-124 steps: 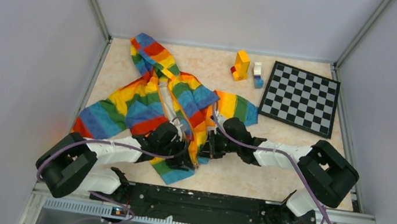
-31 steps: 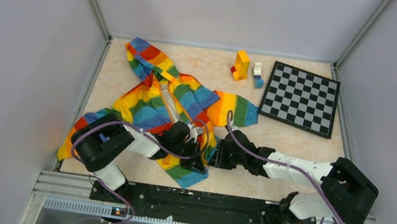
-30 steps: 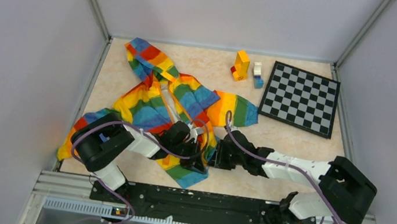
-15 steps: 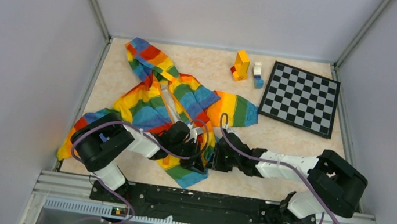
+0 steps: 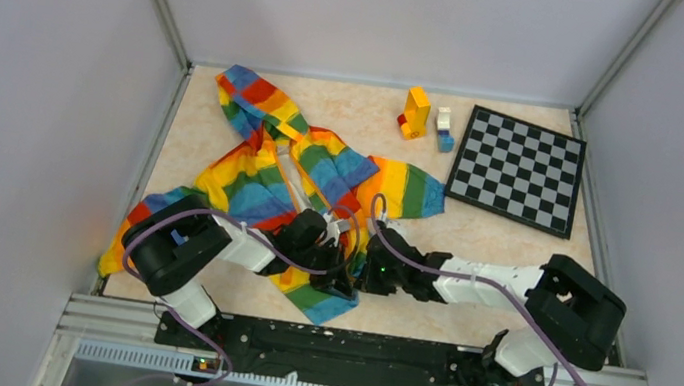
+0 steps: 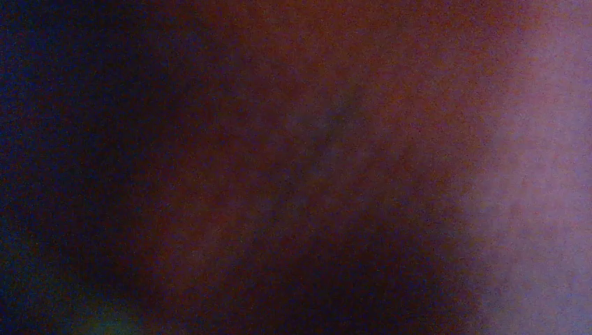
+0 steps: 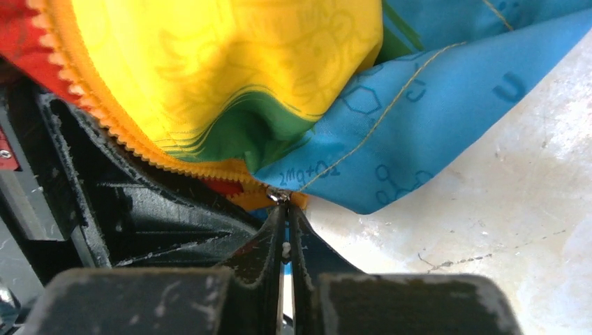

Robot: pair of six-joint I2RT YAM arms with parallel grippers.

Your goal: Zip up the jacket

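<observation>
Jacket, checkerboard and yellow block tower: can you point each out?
jacket (image 5: 247, 190), top view, on its striped front panel.
checkerboard (image 5: 519, 167), top view, middle of the board.
yellow block tower (image 5: 418, 108), top view, its upper yellow block.

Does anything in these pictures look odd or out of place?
Yes. The left wrist view is only a dark reddish blur, as if the camera is pressed against the jacket. The jacket lies rumpled, front open, and both the left gripper and right gripper crowd its lower hem.
</observation>
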